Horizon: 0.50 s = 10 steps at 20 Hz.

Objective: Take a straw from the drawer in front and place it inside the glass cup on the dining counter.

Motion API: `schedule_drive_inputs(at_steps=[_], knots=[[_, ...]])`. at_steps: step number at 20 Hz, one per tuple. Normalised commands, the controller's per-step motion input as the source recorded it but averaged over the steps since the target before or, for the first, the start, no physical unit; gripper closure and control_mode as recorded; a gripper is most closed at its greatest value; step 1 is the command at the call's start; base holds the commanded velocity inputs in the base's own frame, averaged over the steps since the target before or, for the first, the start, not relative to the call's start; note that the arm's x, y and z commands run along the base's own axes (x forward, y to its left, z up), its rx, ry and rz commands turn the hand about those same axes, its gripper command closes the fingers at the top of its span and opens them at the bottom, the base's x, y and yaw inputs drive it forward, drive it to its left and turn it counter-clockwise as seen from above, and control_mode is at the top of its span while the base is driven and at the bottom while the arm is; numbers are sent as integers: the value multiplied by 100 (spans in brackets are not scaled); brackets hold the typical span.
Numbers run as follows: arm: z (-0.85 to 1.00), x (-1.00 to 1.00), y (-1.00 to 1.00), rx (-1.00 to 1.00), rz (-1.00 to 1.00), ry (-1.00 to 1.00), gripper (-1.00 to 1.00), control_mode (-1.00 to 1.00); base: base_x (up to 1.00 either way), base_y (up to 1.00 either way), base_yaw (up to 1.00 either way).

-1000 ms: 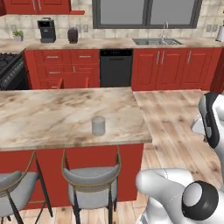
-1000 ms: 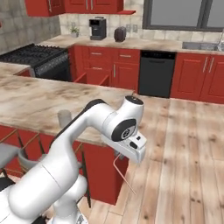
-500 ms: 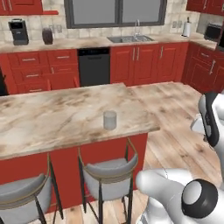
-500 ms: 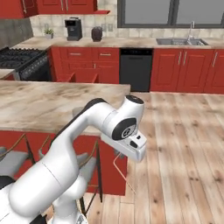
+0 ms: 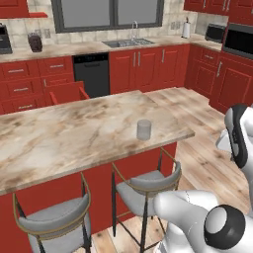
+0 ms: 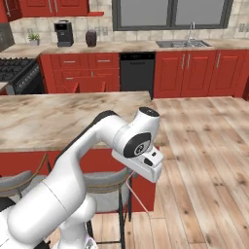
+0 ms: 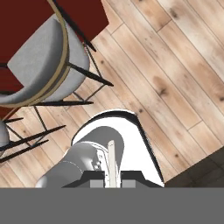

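Now the tool [image 7: 113, 183] is clamped on the straw [image 7: 112, 162], whose long axis runs along the fingers, slanting floorward. Glass cup [image 5: 144, 129] stands upright near the bench's [image 5: 64, 138] right edge, above two stools [image 5: 148, 184].

Base views forward; hand view floorward.

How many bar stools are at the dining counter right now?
2. One stool sits under the dining counter almost below the glass cup; the other stool is further left along the same side. More could be hidden beyond the frame's left edge.
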Motion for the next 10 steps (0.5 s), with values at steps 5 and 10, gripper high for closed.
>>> schedule_drive_inputs(at_steps=[5,10], knots=[[0,0,0,0,0,0,100,100,11,50,-19],[0,0,0,0,0,0,100,100,27,4,-9]])
